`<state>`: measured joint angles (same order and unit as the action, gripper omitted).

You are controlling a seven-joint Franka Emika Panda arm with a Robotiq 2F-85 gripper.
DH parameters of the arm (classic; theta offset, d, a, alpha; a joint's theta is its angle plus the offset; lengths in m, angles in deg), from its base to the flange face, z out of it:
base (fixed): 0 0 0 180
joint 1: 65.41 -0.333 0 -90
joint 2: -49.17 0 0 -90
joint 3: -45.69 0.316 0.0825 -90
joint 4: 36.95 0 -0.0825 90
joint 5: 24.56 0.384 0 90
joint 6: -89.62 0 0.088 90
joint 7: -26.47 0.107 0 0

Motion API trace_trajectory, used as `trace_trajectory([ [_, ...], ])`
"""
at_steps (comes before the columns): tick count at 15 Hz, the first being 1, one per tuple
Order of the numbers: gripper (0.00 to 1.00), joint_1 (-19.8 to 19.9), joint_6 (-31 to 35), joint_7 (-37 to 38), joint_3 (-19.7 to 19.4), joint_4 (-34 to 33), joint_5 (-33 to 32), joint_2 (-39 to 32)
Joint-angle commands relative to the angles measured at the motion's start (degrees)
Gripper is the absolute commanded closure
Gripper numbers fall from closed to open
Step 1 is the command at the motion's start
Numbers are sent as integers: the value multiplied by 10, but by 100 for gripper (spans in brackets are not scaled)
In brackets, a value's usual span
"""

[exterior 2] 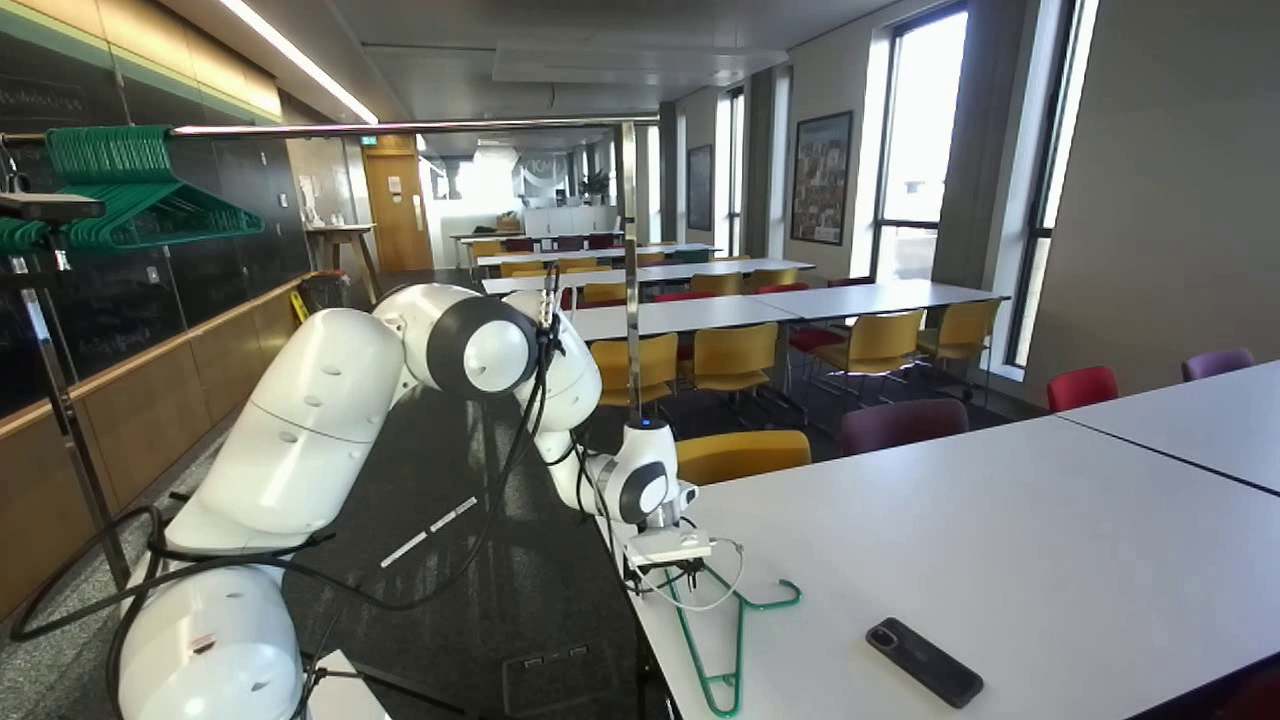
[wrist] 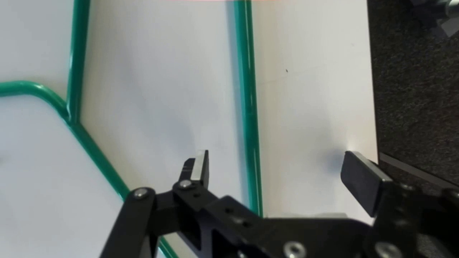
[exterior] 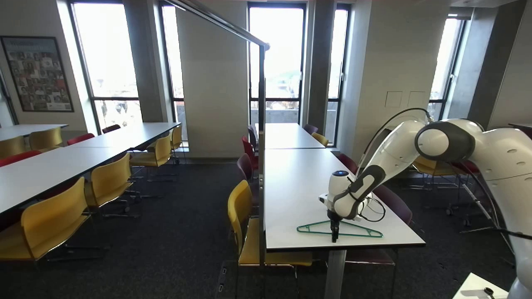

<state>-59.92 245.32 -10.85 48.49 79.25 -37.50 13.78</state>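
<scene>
Gripper (wrist: 276,161) has its fingers (wrist: 362,186) spread wide with nothing pinched; the straight bottom bar of a green hanger (wrist: 249,107) runs between them, seemingly touching neither. For a good grip: come in low, line the bar up square to the pads and close slowly. The bar sits closer to one finger, so an off-centre close would likely skid it sideways. The outer finger is near the table edge; watch that side. Can't tell if the tips touch the table (exterior: 291,187). Hanger lies flat near the table's end: thin glossy round tube, closed triangle, hook pointing away from that edge. Phone (exterior 2: 925,660) lies near the hook. Farther out, more green hangers (exterior 2: 165,215) hang on a metal rack (exterior 2: 632,300); yellow chairs (exterior 2: 735,355) stand beyond.
</scene>
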Motion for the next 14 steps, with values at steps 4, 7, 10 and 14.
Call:
trace_trajectory([
  [4,0,36,-7,-2,19,5,16,8],
  [7,0,47,-15,-7,24,4,20,9],
  [10,26,60,-29,-18,36,2,31,9],
  [14,58,73,-43,-28,50,-1,45,10],
])
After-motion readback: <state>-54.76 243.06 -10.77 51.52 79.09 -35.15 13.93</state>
